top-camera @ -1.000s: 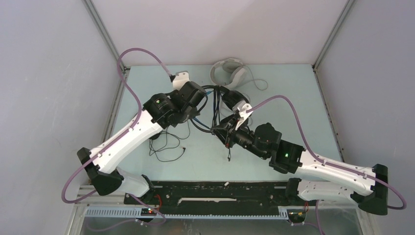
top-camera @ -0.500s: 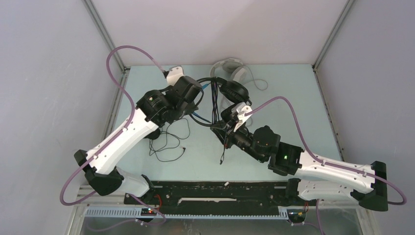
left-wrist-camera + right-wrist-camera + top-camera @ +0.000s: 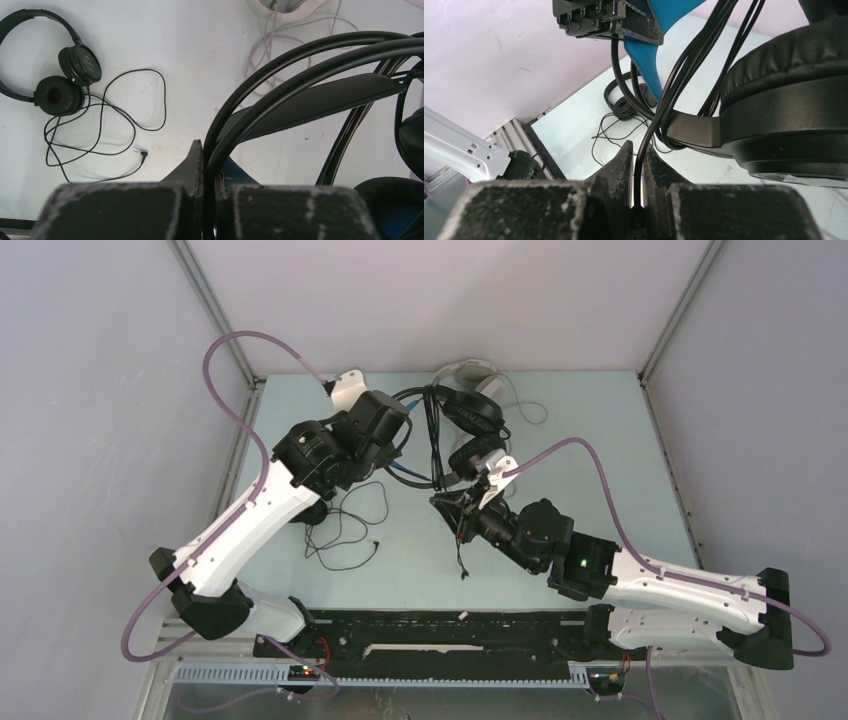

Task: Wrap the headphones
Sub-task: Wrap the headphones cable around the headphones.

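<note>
Black headband (image 3: 320,97) clamped by left pincer (image 3: 210,165); wrist view shows right pincer (image 3: 638,165) pinching cord (image 3: 639,175).

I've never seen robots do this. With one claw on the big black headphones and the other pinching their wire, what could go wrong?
The right gripper pinches only a thin cord; it may slip free. The left gripper clamps the bulky black headphones by their headband, so they might twist or drop. The small headphones have a loose cord lying nearby that could snag.
</note>
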Robot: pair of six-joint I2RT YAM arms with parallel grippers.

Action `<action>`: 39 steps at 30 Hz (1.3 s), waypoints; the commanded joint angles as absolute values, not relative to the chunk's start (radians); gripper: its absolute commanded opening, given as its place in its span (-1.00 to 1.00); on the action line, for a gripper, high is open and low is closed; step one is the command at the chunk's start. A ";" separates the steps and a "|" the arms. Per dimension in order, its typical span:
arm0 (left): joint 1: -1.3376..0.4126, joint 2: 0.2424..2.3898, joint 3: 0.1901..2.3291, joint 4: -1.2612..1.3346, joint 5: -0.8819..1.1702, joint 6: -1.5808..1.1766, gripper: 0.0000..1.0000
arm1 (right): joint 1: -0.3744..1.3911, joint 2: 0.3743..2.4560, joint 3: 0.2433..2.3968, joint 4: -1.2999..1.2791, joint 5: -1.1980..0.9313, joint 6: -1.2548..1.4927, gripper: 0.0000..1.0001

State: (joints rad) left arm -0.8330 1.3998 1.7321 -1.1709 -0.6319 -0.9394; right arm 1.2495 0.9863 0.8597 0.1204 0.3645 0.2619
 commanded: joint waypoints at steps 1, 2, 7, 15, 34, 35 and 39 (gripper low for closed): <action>-0.807 1.361 1.808 -1.020 -0.733 -1.055 -1.00 | 1.269 0.998 0.865 0.135 0.386 0.258 -0.79; -0.808 1.359 1.809 -1.015 -0.735 -1.045 -1.00 | 1.270 1.004 0.865 0.134 0.395 0.255 -0.79; -0.808 1.356 1.813 -1.023 -0.739 -1.049 -1.00 | 1.268 1.008 0.846 0.155 0.411 0.230 -0.69; -0.807 1.331 1.793 -0.996 -0.643 -1.095 -1.00 | 1.259 0.999 0.758 0.298 0.387 0.117 -0.69; -0.808 1.308 1.786 -0.997 -0.596 -1.131 -1.00 | 1.220 0.991 0.664 0.429 0.325 0.049 -0.49; -0.808 1.309 1.786 -0.994 -0.588 -1.130 -1.00 | 1.219 0.994 0.664 0.430 0.327 0.048 -0.48; -0.808 1.310 1.784 -0.994 -0.581 -1.131 -1.00 | 1.214 0.995 0.651 0.443 0.337 0.046 -0.48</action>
